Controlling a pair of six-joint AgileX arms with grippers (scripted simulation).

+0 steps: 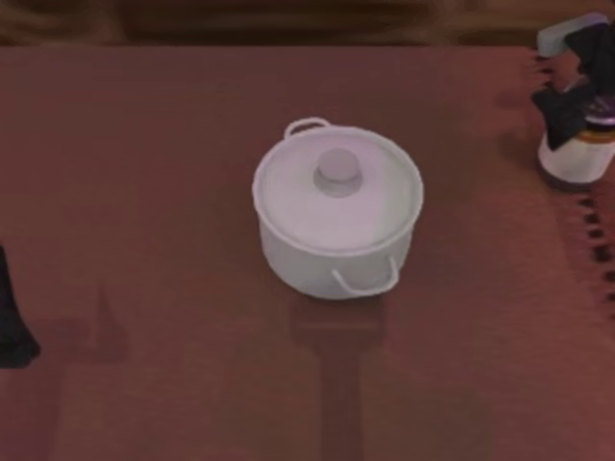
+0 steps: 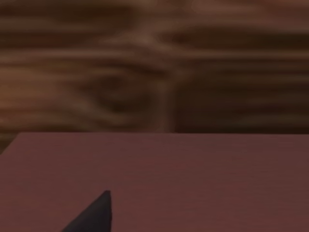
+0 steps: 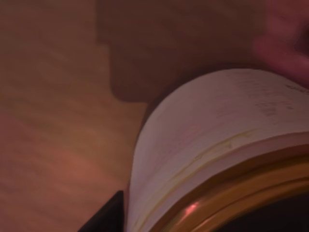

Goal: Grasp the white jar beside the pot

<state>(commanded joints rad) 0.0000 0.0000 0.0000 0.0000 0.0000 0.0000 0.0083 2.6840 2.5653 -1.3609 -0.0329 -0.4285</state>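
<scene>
The white jar [image 1: 575, 159] stands on the table at the far right, well to the right of the pot [image 1: 336, 226]. Its gold-orange band shows under the dark fingers of my right gripper [image 1: 581, 120], which comes down over its navy lid. In the right wrist view the jar [image 3: 207, 135] fills the lower right of the frame, and one dark fingertip [image 3: 108, 217] lies flat against its white wall. The other finger is hidden behind the jar. The gripper is shut on the jar. My left gripper [image 1: 12, 331] is parked at the table's left edge, open and holding nothing.
The pot is large and white, with a flat lid, a grey knob [image 1: 337, 171] and two loop handles, and it sits mid-table. The reddish-brown table [image 1: 144, 192] runs bare to its left. A wood-grain wall [image 2: 154, 63] lies beyond the far edge.
</scene>
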